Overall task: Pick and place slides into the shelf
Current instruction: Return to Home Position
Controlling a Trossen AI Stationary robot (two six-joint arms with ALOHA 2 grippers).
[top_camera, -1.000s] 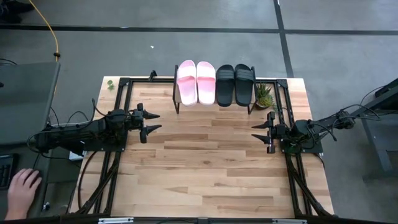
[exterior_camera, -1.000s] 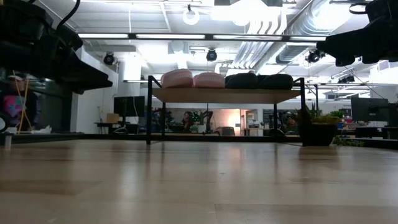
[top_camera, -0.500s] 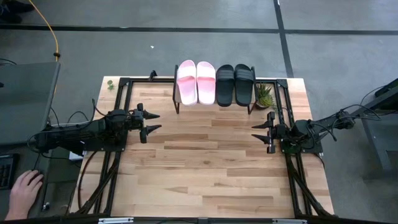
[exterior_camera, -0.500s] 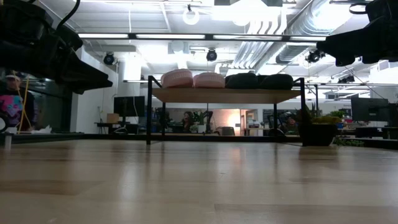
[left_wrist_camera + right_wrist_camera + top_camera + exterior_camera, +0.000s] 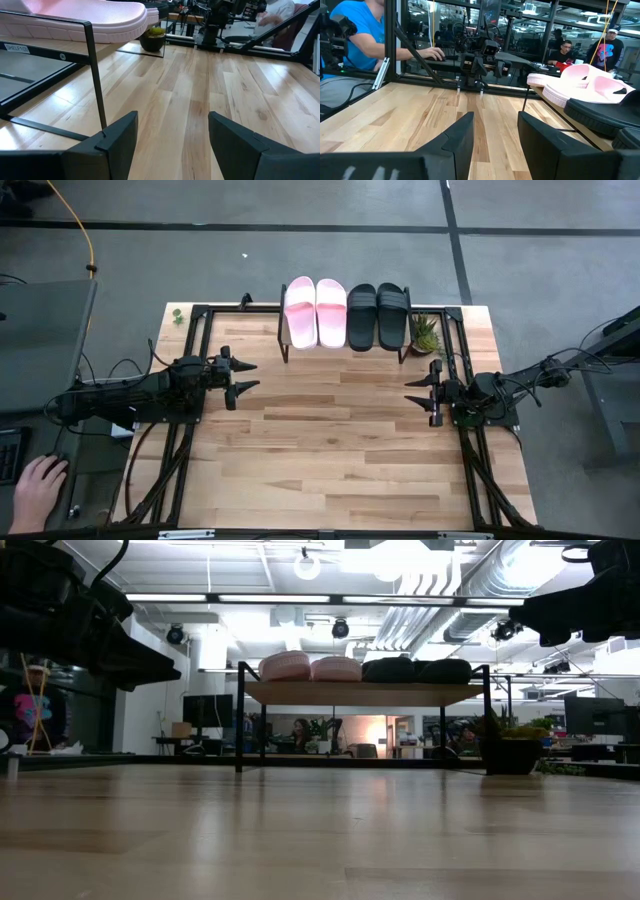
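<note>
All four slides sit side by side on the shelf's top board [image 5: 345,348] at the table's far edge: the pink pair [image 5: 315,311] to the left, the black pair [image 5: 378,314] to the right, soles down. In the low view the pink pair [image 5: 310,667] and black pair [image 5: 415,669] rest on the board [image 5: 365,693]. My left gripper [image 5: 246,375] hovers open at the table's left side, fingers pointing right. My right gripper [image 5: 413,392] hovers open at the right side, pointing left. The left wrist view shows a pink slide [image 5: 80,20] above the shelf's leg [image 5: 96,80].
A small potted plant [image 5: 425,335] stands just right of the shelf. Black metal frames [image 5: 190,340] run along both sides of the table. A person's hand [image 5: 35,485] rests off the table's near left corner. Bare wood [image 5: 330,440] lies between the arms.
</note>
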